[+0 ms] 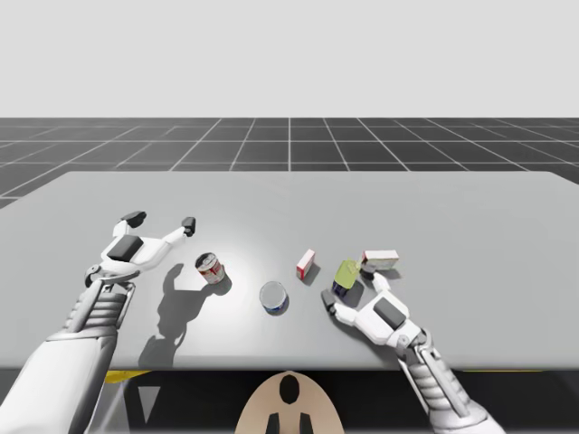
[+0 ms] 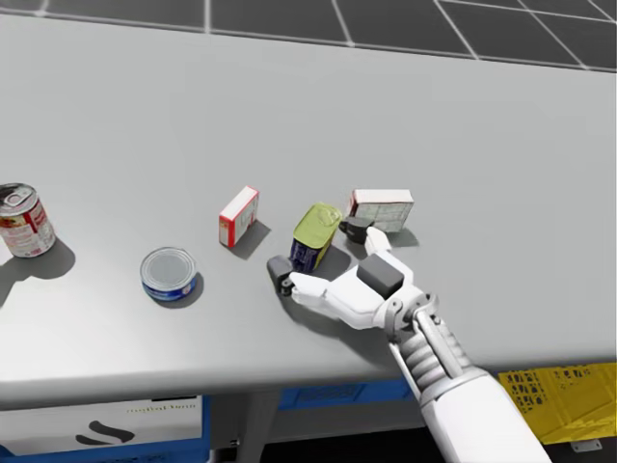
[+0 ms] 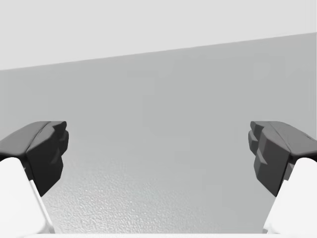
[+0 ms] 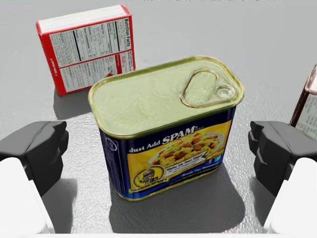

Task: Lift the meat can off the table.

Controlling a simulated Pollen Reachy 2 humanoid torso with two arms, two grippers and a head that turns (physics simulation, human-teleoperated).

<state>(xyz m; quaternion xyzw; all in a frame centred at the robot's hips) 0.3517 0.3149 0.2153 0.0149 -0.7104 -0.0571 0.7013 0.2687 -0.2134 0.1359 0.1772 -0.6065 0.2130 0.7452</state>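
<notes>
Had meat can [image 4: 163, 129] between wide-apart fingers of right gripper [image 4: 158, 148], near table's [image 2: 434, 116] front edge; not gripped, not lifted yet. Had left gripper [image 3: 158, 153] wide, empty.

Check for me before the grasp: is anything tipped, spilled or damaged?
Nothing stands out. The meat can stands upright and undented between my right gripper's open fingers; the red-and-white can, flat blue can and both boxes look intact.

Smooth metal meat can [image 4: 163, 99] with softly shiny yellow lid and glossy blue label, cardboard red and white box [image 4: 86, 47], dull grey tabletop [image 3: 163, 124] with fine grain, right tool [image 4: 159, 146] of dull black and smooth white plastic
</notes>
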